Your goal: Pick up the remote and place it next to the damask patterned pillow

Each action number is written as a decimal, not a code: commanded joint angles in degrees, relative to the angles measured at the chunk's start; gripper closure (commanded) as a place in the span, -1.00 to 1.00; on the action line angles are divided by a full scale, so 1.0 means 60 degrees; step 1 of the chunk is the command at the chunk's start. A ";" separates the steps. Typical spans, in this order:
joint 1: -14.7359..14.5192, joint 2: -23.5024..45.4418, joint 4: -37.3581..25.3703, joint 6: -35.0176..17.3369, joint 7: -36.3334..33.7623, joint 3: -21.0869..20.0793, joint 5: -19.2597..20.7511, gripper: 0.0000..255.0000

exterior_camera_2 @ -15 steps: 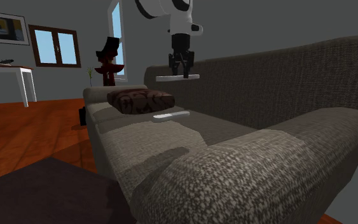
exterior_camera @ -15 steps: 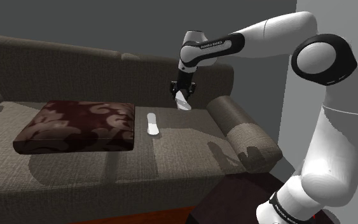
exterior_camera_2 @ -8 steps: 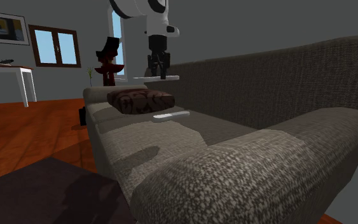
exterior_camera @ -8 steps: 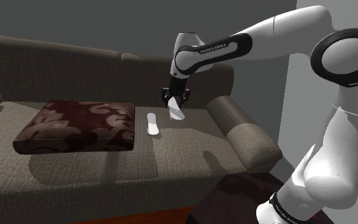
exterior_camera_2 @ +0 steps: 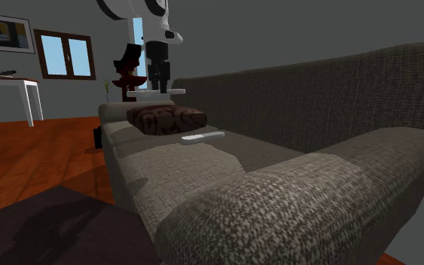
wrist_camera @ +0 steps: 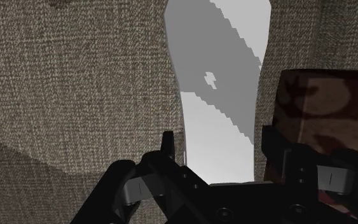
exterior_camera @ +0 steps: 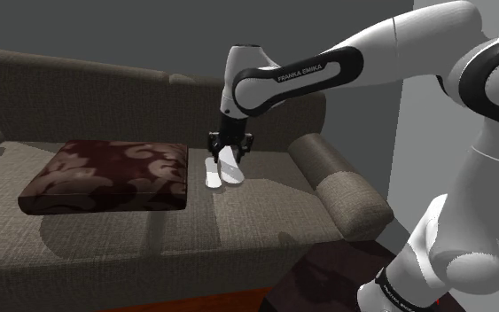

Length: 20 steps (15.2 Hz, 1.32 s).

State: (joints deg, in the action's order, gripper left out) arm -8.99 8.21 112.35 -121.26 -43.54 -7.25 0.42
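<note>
My gripper (exterior_camera: 230, 151) is shut on a white remote (exterior_camera: 231, 167) and holds it well above the sofa seat, a short way to the right of the dark red damask pillow (exterior_camera: 105, 173) in the shoulder view. A second white remote (exterior_camera: 210, 175) lies on the seat beside it, close to the pillow's edge. In the second exterior view the gripper (exterior_camera_2: 157, 88) hangs over the pillow (exterior_camera_2: 166, 118) with the held remote (exterior_camera_2: 154, 93) level, and the lying remote (exterior_camera_2: 202, 136) is lower. In the wrist view the held remote (wrist_camera: 219, 95) runs between the fingers, with the pillow (wrist_camera: 323, 108) alongside.
The grey-brown sofa (exterior_camera: 238, 222) has a high backrest (exterior_camera: 105, 84) and an armrest (exterior_camera: 345, 191) at the shoulder view's right. In the second exterior view a white table (exterior_camera_2: 10, 83), windows (exterior_camera_2: 65, 54) and a dark figure (exterior_camera_2: 129, 71) stand beyond the sofa, over an orange wooden floor (exterior_camera_2: 37, 162).
The arm has swung to the shoulder view's left and lower, carrying the held remote from near the armrest to beside the pillow. The lying remote has not moved.
</note>
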 commanded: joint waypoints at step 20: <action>-0.0933 0.0719 0.0951 -0.1657 -0.1765 -0.0618 0.0336 1.00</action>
State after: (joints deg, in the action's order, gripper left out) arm -14.59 12.19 117.68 -130.45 -54.09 -11.00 2.34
